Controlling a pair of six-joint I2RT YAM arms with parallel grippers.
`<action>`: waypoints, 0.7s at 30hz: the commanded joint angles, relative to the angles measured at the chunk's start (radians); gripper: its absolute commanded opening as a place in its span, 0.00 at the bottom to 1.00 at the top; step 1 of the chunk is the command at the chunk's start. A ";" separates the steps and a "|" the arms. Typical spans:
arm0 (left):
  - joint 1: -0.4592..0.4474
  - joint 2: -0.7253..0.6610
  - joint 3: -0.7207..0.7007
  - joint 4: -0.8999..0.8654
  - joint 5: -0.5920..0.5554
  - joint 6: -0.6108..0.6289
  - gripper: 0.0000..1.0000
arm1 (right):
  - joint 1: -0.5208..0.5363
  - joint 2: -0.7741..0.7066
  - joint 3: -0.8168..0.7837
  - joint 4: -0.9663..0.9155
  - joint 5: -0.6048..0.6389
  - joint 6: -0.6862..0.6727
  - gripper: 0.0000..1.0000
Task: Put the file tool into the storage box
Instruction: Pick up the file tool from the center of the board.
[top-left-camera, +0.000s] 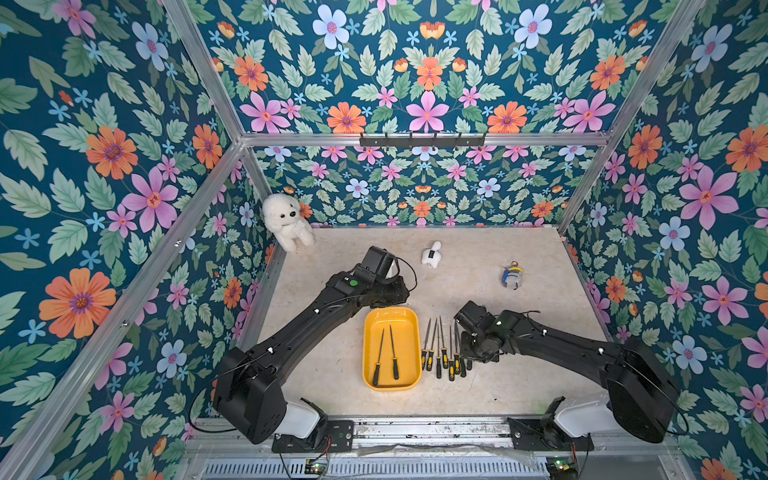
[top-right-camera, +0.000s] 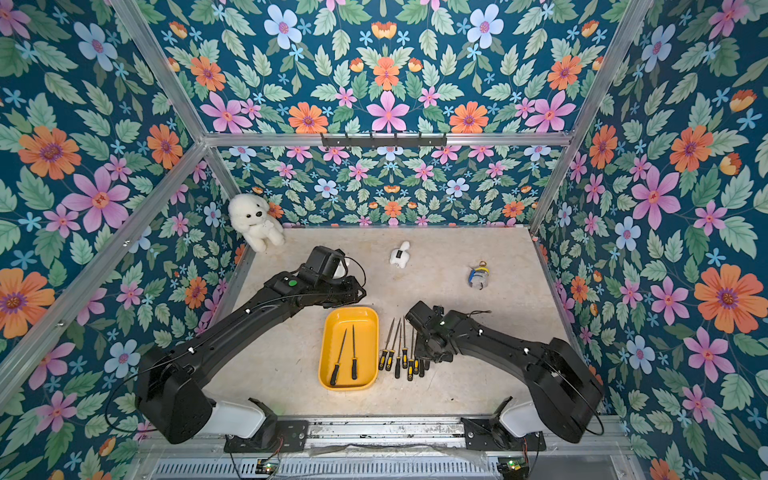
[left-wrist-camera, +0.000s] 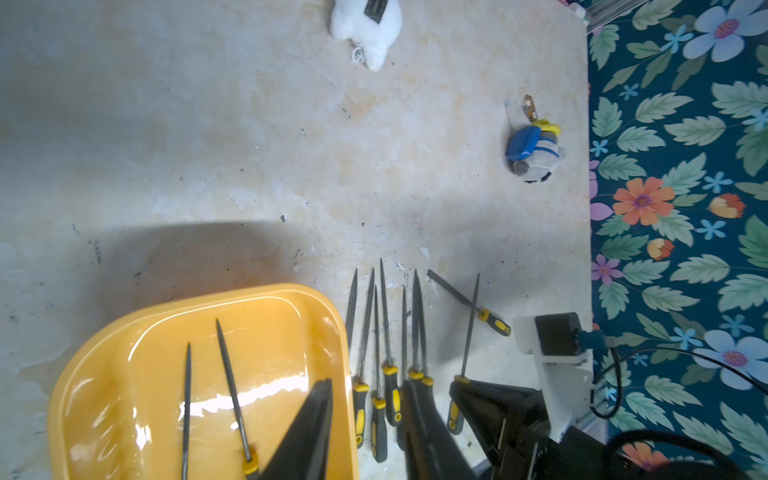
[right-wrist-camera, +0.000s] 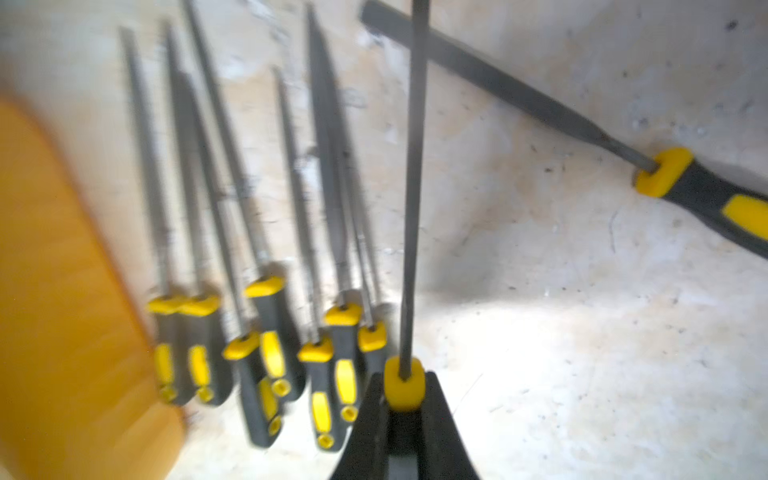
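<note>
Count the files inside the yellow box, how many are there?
2. Both lie flat inside the storage box, handles toward the robot: the left file and, close beside it, the right file. None looks hidden.

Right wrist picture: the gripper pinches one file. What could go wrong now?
The right gripper holds the pinched file only at the handle's yellow end, so it might swing or slip out. The other files lie packed right beside it, so lifting could knock them. Its long tip might catch the storage box rim.
</note>
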 joint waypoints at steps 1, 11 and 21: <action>-0.006 -0.003 -0.012 0.057 0.085 -0.048 0.36 | 0.031 -0.075 0.026 -0.064 0.008 -0.062 0.00; -0.120 0.094 -0.086 0.367 0.236 -0.240 0.41 | 0.126 -0.161 0.037 0.113 -0.070 -0.064 0.00; -0.164 0.156 -0.102 0.396 0.219 -0.286 0.42 | 0.153 -0.103 0.068 0.153 -0.099 -0.071 0.00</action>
